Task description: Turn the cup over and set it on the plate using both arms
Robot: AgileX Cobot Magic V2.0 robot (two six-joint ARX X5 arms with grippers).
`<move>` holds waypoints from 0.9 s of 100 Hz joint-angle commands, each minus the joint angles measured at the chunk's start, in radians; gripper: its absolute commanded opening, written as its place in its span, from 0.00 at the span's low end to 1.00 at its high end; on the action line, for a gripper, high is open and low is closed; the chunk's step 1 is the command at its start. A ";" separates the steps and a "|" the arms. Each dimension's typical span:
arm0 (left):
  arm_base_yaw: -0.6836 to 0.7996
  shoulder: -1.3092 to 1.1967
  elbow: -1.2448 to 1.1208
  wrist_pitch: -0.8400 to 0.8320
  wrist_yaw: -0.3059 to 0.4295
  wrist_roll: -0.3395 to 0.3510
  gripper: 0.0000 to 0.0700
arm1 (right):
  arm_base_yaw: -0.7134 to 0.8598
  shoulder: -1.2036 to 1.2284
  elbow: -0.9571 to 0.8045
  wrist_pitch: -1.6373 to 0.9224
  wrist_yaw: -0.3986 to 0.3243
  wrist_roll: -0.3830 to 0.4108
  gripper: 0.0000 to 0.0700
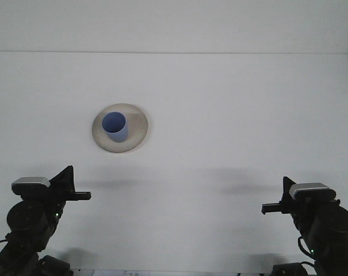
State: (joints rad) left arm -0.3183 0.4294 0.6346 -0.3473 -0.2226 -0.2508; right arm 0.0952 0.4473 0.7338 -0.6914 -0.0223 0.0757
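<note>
Left gripper (84, 195): we see it low at the left of the table, its thin dark tip pointing right; it holds nothing, and we cannot tell from this angle how far its fingers are parted.
Right gripper (267, 209): we find it low at the right, its tip pointing left toward the middle; nothing is in it, and we cannot tell whether its fingers are parted or closed.
Cup (115, 126): we see a blue cup standing upright with its mouth up, resting on the plate, slightly left of the plate's centre.
Plate (138, 131): we see a round beige plate on the table, left of centre and farther back than both grippers.
Table (231, 115): we see a plain white surface, with faint shadows in front of the arms.
Spacing: we note both grippers are well apart from the cup and plate, and well apart from each other, the left one nearer to the plate.
</note>
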 commanded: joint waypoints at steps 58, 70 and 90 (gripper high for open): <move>0.078 -0.196 -0.249 0.321 0.119 0.193 0.02 | 0.000 0.005 0.009 0.011 0.003 0.003 0.00; 0.110 -0.282 -0.363 0.358 0.121 0.190 0.02 | 0.000 0.005 0.009 0.011 0.003 0.003 0.00; 0.177 -0.430 -0.503 0.354 0.241 0.191 0.02 | 0.000 0.005 0.009 0.011 0.003 0.003 0.00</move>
State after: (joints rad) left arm -0.1543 0.0277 0.1474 -0.0086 -0.0128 -0.0689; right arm 0.0952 0.4473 0.7338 -0.6910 -0.0223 0.0757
